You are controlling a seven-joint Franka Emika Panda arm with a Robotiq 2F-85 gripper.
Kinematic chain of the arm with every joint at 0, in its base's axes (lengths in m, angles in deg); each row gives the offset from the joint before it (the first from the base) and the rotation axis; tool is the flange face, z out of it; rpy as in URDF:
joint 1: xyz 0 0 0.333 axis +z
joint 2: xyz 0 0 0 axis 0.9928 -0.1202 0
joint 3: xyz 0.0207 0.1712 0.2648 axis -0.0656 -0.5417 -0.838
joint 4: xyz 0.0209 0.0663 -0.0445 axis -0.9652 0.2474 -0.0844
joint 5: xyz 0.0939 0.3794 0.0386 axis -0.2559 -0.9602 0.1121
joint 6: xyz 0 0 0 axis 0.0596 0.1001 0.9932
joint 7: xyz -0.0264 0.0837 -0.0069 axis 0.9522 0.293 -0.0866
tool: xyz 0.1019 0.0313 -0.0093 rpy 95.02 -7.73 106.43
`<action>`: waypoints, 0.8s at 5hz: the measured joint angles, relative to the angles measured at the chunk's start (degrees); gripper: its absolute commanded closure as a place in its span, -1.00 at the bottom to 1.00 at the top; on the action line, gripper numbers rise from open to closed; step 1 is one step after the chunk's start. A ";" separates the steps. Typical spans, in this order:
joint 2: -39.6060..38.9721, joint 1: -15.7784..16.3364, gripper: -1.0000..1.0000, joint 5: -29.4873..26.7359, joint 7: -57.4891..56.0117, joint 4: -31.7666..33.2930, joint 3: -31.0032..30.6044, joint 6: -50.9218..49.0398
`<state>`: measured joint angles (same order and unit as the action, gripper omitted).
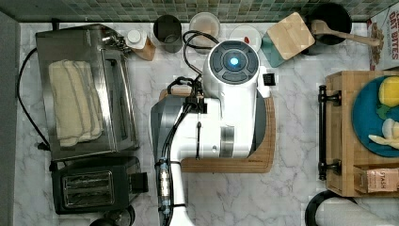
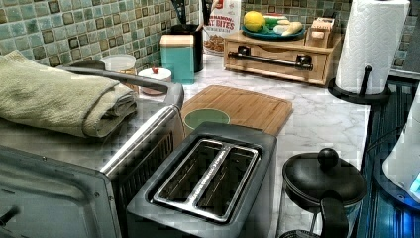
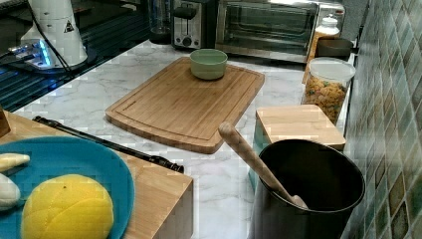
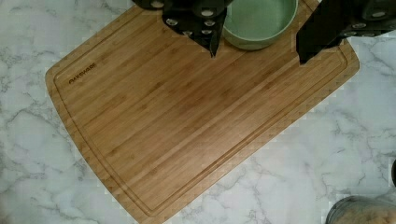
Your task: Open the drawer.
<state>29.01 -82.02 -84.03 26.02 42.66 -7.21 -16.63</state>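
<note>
The hand (image 4: 257, 51) is held open above the board (image 4: 187, 121), well apart from the shut drawer (image 2: 277, 62).

Drawer (image 2: 277, 63): light bamboo wood, matt, with a black metal bar handle (image 2: 270, 58); cutting board (image 4: 196, 116) same bamboo grain, smooth, and the counter (image 4: 37, 154) is polished white-grey marble. Toaster oven (image 1: 84, 89) brushed steel with a ribbed cloth towel (image 1: 74, 101) on top, slot toaster (image 2: 208, 183) dark metal, backsplash tiles (image 2: 74, 29) glossy green. Bowl (image 3: 208, 63) smooth pale-green glaze, paper towel roll (image 2: 371, 39) white dimpled paper, gripper (image 4: 257, 46) fingers matt black.
</note>
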 measured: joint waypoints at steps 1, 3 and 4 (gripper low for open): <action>-0.26 0.00 -1.00 0.00 0.00 0.17 0.02 0.00; -0.26 0.01 -1.00 0.16 -0.53 1.90 0.05 2.10; -0.26 0.08 -1.00 0.17 -5.23 3.36 0.00 2.57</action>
<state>28.75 -81.94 -83.86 20.79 46.01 -7.21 -14.05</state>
